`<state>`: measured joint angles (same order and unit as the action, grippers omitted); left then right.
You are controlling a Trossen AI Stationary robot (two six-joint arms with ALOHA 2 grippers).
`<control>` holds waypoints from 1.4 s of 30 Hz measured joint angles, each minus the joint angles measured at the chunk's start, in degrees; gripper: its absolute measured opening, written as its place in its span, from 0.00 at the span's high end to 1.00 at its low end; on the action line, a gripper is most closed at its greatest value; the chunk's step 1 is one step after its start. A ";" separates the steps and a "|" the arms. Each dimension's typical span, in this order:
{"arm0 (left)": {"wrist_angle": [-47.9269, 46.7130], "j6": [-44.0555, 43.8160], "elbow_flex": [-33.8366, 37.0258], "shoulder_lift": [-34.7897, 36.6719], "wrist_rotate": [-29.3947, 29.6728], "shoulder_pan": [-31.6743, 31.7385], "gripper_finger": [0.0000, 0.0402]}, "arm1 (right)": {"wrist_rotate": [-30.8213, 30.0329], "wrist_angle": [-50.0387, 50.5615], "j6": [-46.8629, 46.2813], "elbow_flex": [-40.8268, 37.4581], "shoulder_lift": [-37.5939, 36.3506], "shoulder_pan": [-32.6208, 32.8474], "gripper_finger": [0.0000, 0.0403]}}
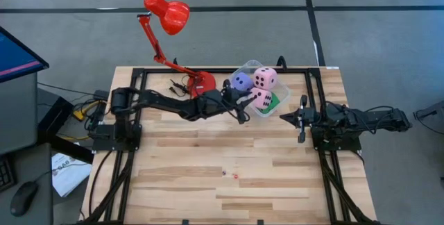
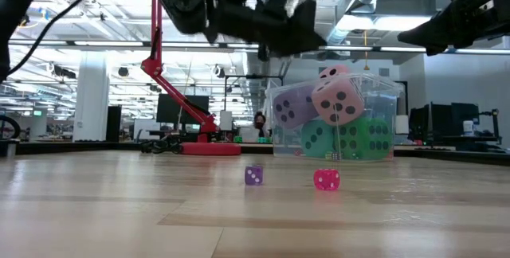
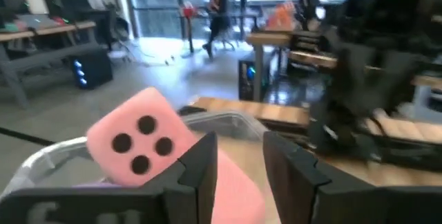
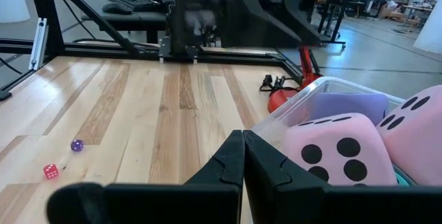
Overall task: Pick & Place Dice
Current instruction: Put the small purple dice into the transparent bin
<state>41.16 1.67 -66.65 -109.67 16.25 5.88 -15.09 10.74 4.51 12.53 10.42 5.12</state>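
A clear plastic tub [image 1: 248,67] at the table's far middle holds the big soft dice: a purple one [image 1: 241,81], two pink ones [image 1: 264,78] [image 1: 261,99] and a green and a teal one [image 1: 275,102] underneath. My left gripper [image 3: 238,141] hovers open just above the tub's left side [image 1: 243,105], with a pink die [image 3: 138,144] beside its fingers. Two tiny dice, purple [image 2: 253,176] and red [image 2: 327,180], lie on the bare wood nearer the front. My right gripper [image 4: 243,138] is shut, right of the tub [image 1: 302,119], holding nothing.
A red desk lamp stands with its base [image 1: 202,82] just left of the tub and its head [image 1: 168,14] beyond the far edge; a dark cable [image 1: 177,86] lies by the base. Black frame rails [image 1: 319,100] run along both sides. Open wood lies toward the near edge.
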 joint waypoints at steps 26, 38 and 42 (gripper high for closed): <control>-9.38 1.11 21.51 13.83 -1.65 -22.16 0.95 | -0.02 -0.02 0.00 0.01 0.00 -0.02 1.00; -9.13 -12.88 31.19 13.79 -2.66 -25.38 0.98 | 0.00 0.02 0.00 0.00 0.00 0.00 1.00; -9.37 -13.09 32.17 13.72 -2.67 -25.98 0.96 | -0.02 0.00 0.00 0.01 0.00 -0.01 1.00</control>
<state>31.79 -11.42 -34.48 -95.94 13.58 -20.10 -15.11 10.74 4.51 12.54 10.41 5.11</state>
